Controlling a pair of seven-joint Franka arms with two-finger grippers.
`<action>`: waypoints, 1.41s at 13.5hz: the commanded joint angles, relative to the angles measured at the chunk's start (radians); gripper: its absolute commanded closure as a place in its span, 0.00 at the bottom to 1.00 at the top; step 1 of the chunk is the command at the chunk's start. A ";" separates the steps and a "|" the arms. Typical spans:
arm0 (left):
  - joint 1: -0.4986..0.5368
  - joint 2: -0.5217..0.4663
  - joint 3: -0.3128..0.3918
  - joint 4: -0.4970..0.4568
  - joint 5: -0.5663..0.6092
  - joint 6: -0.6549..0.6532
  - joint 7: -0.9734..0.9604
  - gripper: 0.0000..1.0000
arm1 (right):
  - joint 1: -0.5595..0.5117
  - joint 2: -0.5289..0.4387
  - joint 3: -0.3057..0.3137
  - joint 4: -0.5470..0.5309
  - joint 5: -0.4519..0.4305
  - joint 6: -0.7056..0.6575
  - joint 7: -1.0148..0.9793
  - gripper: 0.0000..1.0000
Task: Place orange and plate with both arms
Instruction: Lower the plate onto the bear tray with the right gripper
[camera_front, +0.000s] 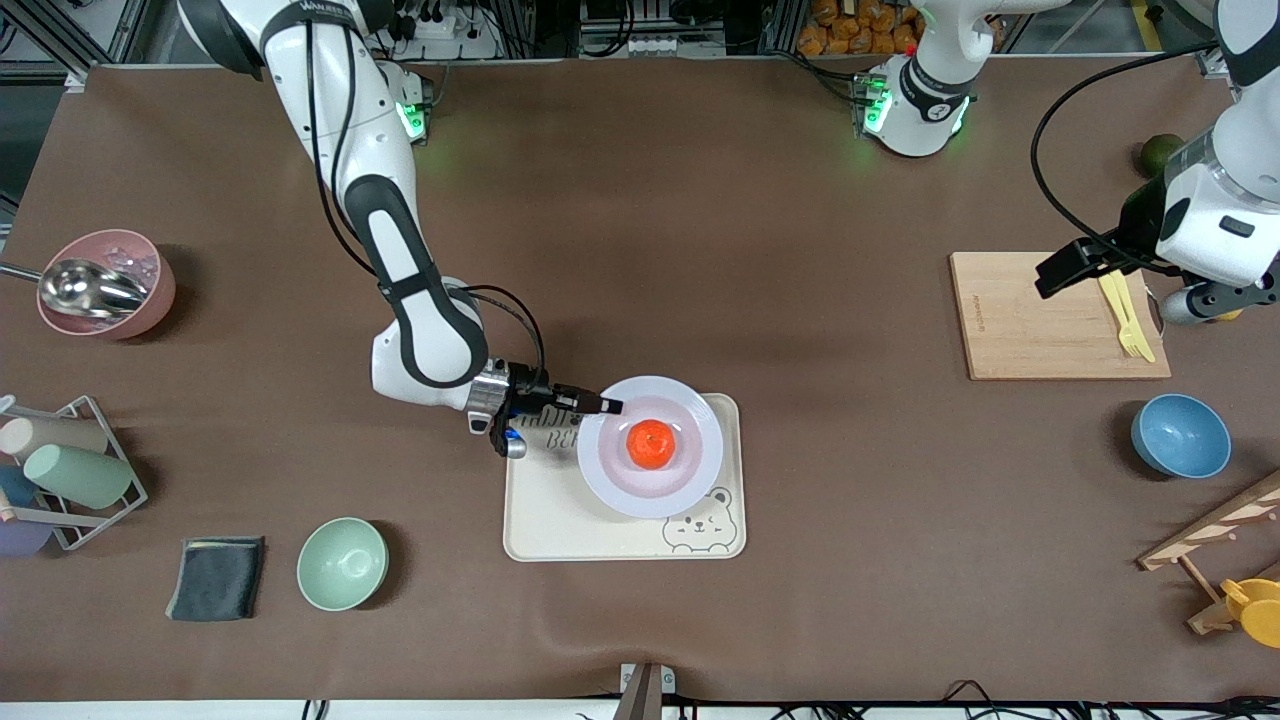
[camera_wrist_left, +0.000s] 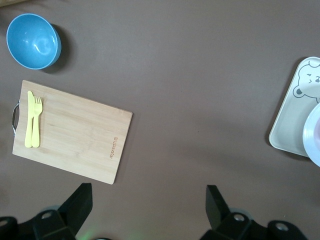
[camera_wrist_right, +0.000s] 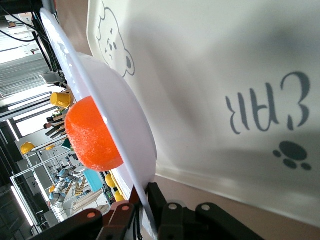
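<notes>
Orange (camera_front: 651, 443) sits in plate (camera_front: 650, 446), seemingly lifted by right gripper (camera_front: 606, 404).

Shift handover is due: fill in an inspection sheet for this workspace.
Surface: brown table, mat lying flat.
Job's things: orange sits in the plate; plate is over the bear tray.
Clutter: pink bowl with scoop, cup rack, dark cloth, mint bowl, blue bowl, cutting board with yellow cutlery, green fruit, wooden rack.
Grippers: right tool shut on the plate's rim; left tool open, waiting above bare table beside the board.
Cables: black leads along both arms.
Surroundings: frame rails and crates along the base edge.
</notes>
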 joint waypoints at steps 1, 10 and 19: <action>0.004 -0.009 -0.005 0.011 0.023 -0.023 0.018 0.00 | -0.020 0.041 0.012 0.044 -0.016 0.002 -0.037 1.00; 0.008 -0.006 -0.004 0.018 0.021 -0.022 0.047 0.00 | -0.033 0.092 0.012 0.083 -0.016 0.019 -0.079 1.00; 0.007 -0.005 -0.001 0.019 0.023 -0.022 0.047 0.00 | -0.040 0.077 0.003 0.073 -0.070 0.021 -0.085 0.00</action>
